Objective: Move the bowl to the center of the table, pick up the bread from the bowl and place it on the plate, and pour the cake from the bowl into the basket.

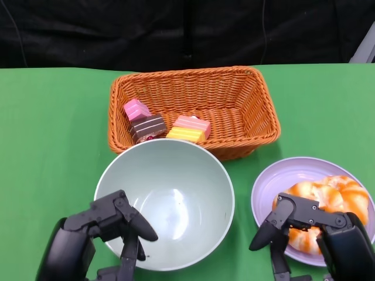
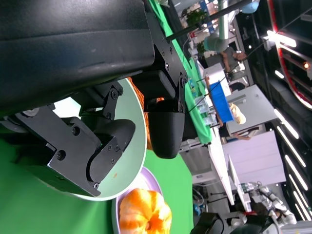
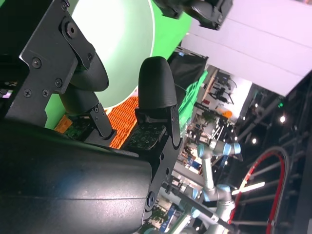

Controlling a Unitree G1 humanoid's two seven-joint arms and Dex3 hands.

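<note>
Fingers of the left hand point(image 1: 111, 225) hang nearly closed over the near rim of the empty bowl point(image 1: 170, 199), holding nothing. The right hand point(image 1: 304, 225) hangs nearly closed above the bread point(image 1: 334, 202) on the plate point(image 1: 275, 184). The cakes point(image 1: 167, 126) lie in the basket point(image 1: 234, 99).

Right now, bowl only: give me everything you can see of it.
The bowl is round, pale mint green, smooth and glossy like plastic or ceramic, upright on the green table. It looks empty apart from a few dark specks inside. Its far rim sits against or just in front of the wicker basket; contact is unclear. The purple plate lies apart on the right-hand side. The left hand overlaps its near rim with fingers over the edge; a grip is not clear.
</note>
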